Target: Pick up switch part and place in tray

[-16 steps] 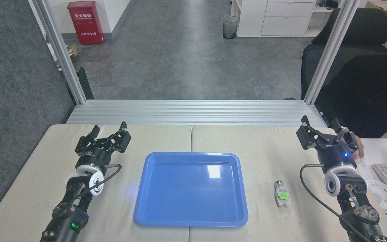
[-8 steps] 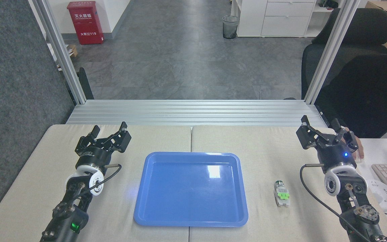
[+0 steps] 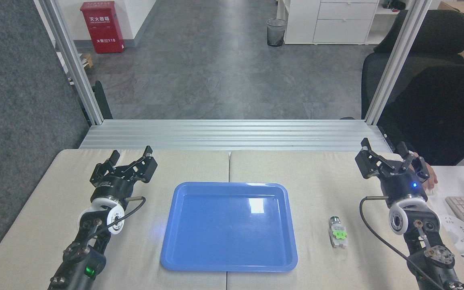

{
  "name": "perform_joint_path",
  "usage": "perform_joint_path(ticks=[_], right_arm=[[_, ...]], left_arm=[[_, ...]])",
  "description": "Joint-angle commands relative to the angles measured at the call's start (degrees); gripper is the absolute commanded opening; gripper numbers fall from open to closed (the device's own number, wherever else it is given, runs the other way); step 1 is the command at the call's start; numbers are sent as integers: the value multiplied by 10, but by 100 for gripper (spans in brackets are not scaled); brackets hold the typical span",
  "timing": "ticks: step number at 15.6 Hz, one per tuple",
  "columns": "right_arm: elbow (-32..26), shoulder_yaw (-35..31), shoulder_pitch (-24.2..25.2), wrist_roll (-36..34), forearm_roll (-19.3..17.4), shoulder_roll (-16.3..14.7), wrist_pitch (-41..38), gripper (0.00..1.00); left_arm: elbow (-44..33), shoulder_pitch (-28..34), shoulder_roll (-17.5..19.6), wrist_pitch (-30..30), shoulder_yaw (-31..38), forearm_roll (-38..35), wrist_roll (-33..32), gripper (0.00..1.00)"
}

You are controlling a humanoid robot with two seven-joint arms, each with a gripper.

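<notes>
The switch part (image 3: 337, 233) lies on the table (image 3: 320, 177) just right of the blue tray (image 3: 228, 226), dark end pointing far. Our left hand (image 3: 130, 156) and right hand (image 3: 385, 151) both hover open, empty, well apart from it.

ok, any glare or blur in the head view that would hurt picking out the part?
Head view: sharp throughout; a white glare patch sits on the tray floor near its far right, well clear of the switch part, which lies evenly lit on the table with its green middle distinct; shadows are soft.
</notes>
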Motion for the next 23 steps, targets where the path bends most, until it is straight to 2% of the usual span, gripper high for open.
perform_joint_path(ticks=[1, 5, 7, 10, 12, 15, 18, 23], right_arm=[[0, -4, -1, 0, 1, 0, 1, 99], [0, -2, 1, 0, 0, 0, 0, 99], [-1, 21, 8, 5, 1, 1, 1, 99], [-34, 74, 47, 83, 1, -1, 1, 99], [-47, 76, 83, 100, 1, 2, 1, 99], [-46, 96, 107, 103, 1, 4, 5, 99], [-45, 100, 126, 102, 2, 35, 26, 99], [-45, 118, 152, 103, 3, 67, 61, 98]], left_arm=[[0, 0, 0, 0, 0, 0, 0, 100], [0, 0, 0, 0, 0, 0, 0, 100], [0, 0, 0, 0, 0, 0, 0, 100], [0, 0, 0, 0, 0, 0, 0, 100], [0, 0, 0, 0, 0, 0, 0, 100], [0, 0, 0, 0, 0, 0, 0, 100], [0, 0, 0, 0, 0, 0, 0, 100], [0, 0, 0, 0, 0, 0, 0, 100]])
